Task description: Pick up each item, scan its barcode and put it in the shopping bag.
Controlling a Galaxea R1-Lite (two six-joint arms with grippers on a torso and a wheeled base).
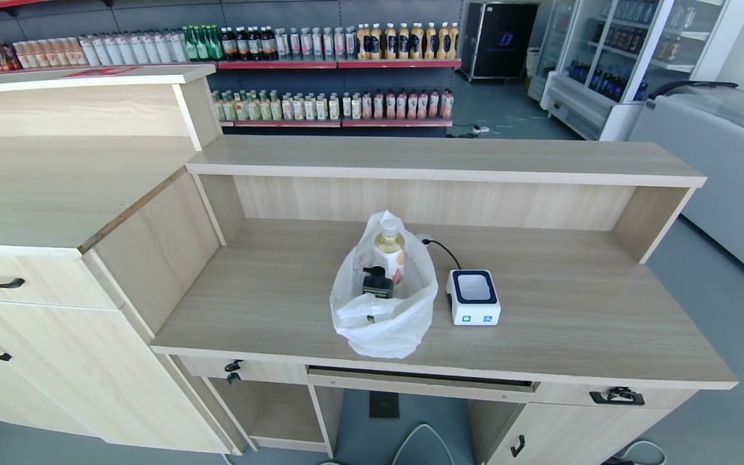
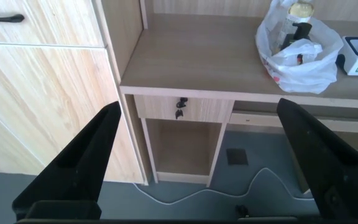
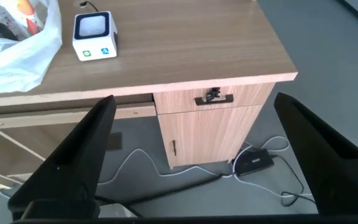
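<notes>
The left gripper (image 2: 199, 124) was spread wide, its two black fingers far apart with nothing between them, and it hung above counter height in front of the left end of the light wood-grain checkout counter (image 1: 572, 310). The right gripper (image 3: 194, 99) was likewise fully spread and held nothing, above counter height in front of the counter's right end. The white translucent plastic shopping bag (image 1: 382, 316) stood on the counter top near the front edge, mouth open upward and sides crumpled. Inside it stood an upright clear bottle of pale yellow liquid with a white cap (image 1: 389, 245), and touching its near side was a dark container with a black top (image 1: 377, 283). Just beside the bag, on the robot's right, sat the white box-shaped scanner with a dark-blue-framed window (image 1: 473, 296). A black cable (image 1: 442, 250) ran from the scanner toward the rear of the counter. The left wrist view showed a left drawer with a key in its lock (image 2: 179, 107) above an open compartment. The right wrist view showed a right drawer with a black handle (image 3: 212, 96) and a black adapter on the grey floor (image 3: 253, 162). The head view alone showed red store shelves of bottled drinks (image 1: 333, 64) behind the counter.
</notes>
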